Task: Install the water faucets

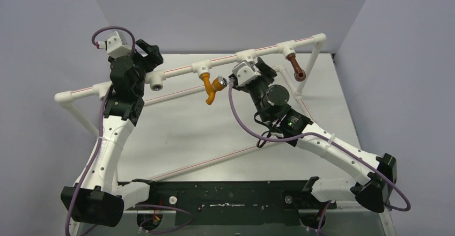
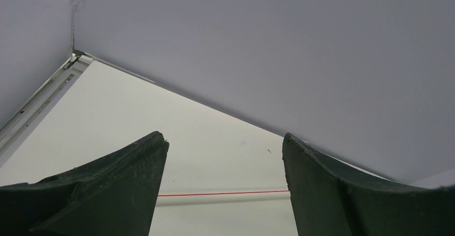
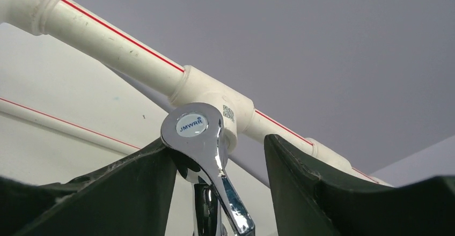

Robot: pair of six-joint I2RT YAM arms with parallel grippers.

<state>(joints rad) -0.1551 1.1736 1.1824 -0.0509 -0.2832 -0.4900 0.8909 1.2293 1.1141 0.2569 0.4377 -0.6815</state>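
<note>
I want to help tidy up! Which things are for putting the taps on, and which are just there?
For the job:
- orange faucet
- brown faucet
- silver faucet, between the right gripper's fingers
- white pipe frame with an empty socket

Just there:
- table
- purple cables

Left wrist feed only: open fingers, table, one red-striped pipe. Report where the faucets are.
Observer: Overhead, the orange faucet and brown faucet already hang from the back pipe.
Operator: Give me the silver one.
Observer: The silver faucet stands between the fingers of the right gripper, at the tee between those two.
Operator: Place my left gripper.
Observer: The left gripper is beside an empty fitting at that pipe's left end.
</note>
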